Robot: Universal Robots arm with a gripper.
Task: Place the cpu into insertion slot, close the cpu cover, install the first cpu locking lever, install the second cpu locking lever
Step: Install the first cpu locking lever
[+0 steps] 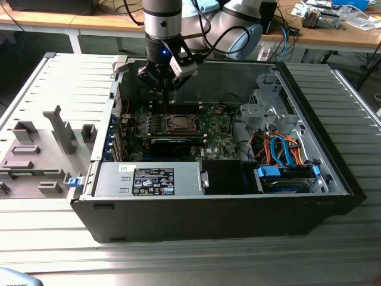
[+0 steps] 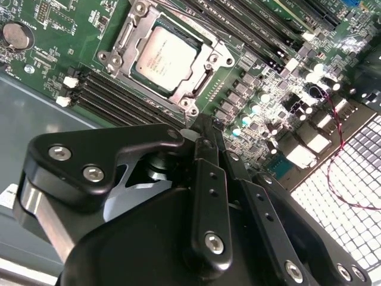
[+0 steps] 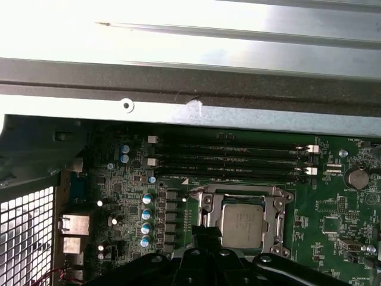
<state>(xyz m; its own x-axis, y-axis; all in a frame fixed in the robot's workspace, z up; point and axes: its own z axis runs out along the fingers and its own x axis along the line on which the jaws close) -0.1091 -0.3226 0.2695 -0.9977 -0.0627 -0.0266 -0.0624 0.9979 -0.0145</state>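
The open computer case (image 1: 333, 179) lies on the worktop (image 1: 178, 262) and holds the green motherboard (image 1: 217, 140). In its socket sits one cpu (image 2: 164, 58), with the cpu cover (image 2: 122, 44) closed flat around it. The tool (image 1: 162, 83) hangs above the board, close to the socket; its black fingers (image 2: 205, 155) appear pressed together, pinching nothing. Both wrist views show four dark memory slots (image 3: 232, 158) beside the socket. The exterior view adds orange and blue cables (image 1: 280, 149).

Silvery square cpu (image 2: 165, 58) seated flat in socket, grey cpu cover (image 2: 127, 33) closed around it
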